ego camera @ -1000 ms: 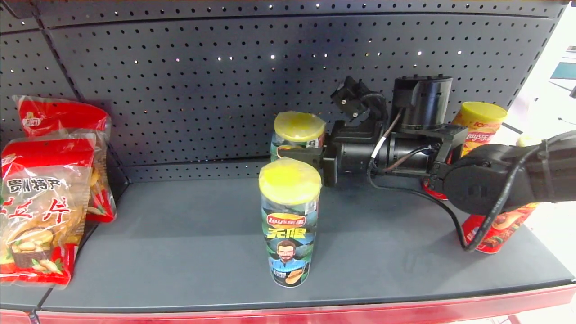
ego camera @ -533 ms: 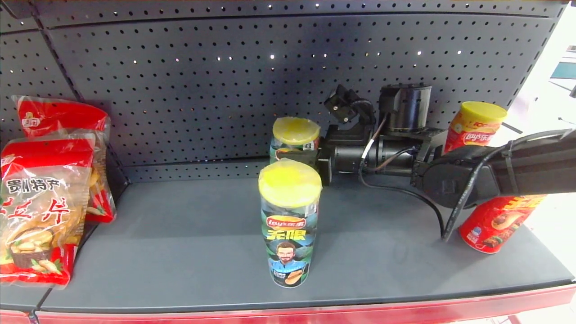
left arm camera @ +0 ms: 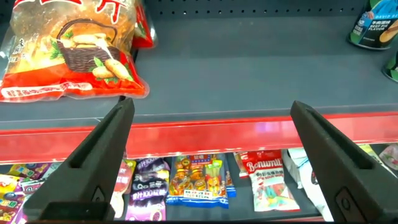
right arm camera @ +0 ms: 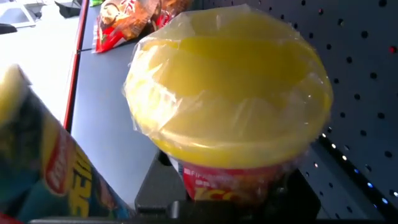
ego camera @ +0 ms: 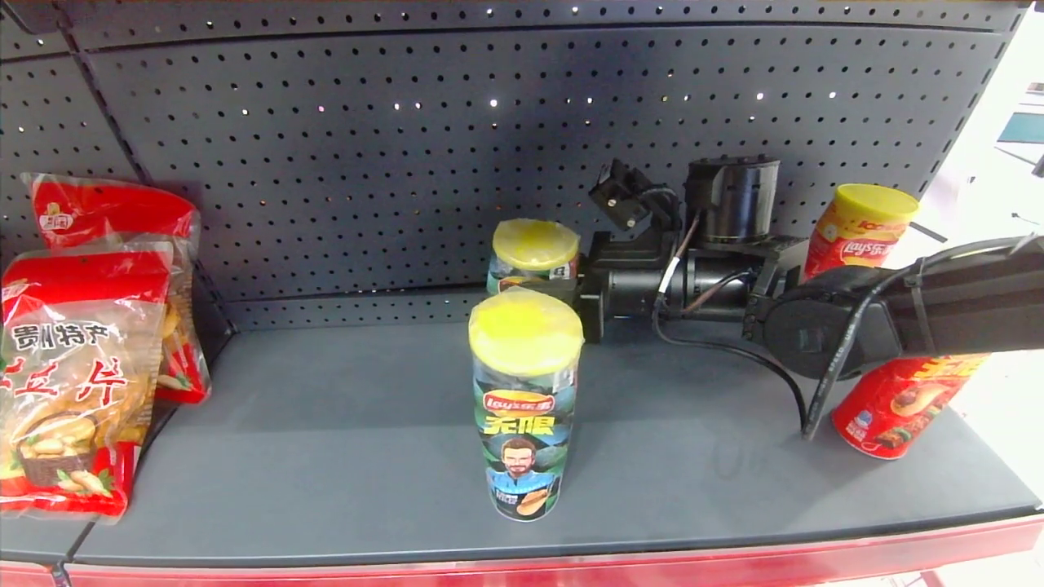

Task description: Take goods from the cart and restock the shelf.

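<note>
My right gripper (ego camera: pixel 563 287) is shut on a green chip can with a yellow lid (ego camera: pixel 534 254) at the back of the dark shelf (ego camera: pixel 326 440), close to the pegboard. The front can hides its bottom. In the right wrist view the lid (right arm camera: pixel 229 102) looms large, the gripper (right arm camera: pixel 227 200) clamped below it. A matching green can (ego camera: pixel 524 403) stands upright near the front, directly before the held one. My left gripper (left arm camera: pixel 211 158) hangs open with nothing in it, in front of the shelf's red front edge (left arm camera: pixel 205 134).
A red chip can with a yellow lid (ego camera: pixel 873 224) stands at the right end, partly behind my right arm. Red snack bags (ego camera: pixel 73 350) lean at the left end, also (left arm camera: pixel 68 50). Several colourful packets (left arm camera: pixel 199 180) fill the lower shelf.
My right arm has carried the held can down and slightly to the left. The front can and the red can have stayed put.
</note>
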Available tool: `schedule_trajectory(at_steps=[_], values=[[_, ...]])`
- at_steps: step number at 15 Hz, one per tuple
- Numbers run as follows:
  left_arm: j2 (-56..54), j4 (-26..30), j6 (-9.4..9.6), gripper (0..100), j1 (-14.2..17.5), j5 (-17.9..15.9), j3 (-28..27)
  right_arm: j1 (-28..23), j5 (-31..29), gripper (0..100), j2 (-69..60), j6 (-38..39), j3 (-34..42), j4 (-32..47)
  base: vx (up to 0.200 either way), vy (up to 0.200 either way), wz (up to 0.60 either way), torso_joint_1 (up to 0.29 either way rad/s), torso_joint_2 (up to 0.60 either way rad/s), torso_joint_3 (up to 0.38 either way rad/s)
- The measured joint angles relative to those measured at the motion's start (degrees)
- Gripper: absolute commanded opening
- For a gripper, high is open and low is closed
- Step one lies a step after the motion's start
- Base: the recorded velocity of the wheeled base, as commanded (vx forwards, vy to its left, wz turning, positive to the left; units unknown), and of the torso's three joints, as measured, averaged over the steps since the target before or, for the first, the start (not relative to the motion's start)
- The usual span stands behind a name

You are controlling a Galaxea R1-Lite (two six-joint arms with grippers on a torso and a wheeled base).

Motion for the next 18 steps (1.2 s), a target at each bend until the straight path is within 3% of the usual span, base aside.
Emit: schedule_trajectory(at_steps=[13, 14, 18], values=[[0.0, 0.0, 0.00, 100, 0.0, 0.0, 0.0, -1.2, 0.6, 0, -0.1, -0.2, 2.3, -0.2, 0.000, 0.000, 0.00, 0.000, 0.00, 0.000], [0.0, 0.0, 0.00, 100, 0.0, 0.0, 0.0, -1.1, 0.6, 100, 0.0, -0.2, 2.4, -0.1, 0.000, 0.000, 0.00, 0.000, 0.00, 0.000], [0.0, 0.0, 0.00, 100, 0.0, 0.0, 0.0, -1.0, 0.8, 100, 0.4, -0.2, 2.1, 0.3, 0.000, 0.000, 0.00, 0.000, 0.00, 0.000]])
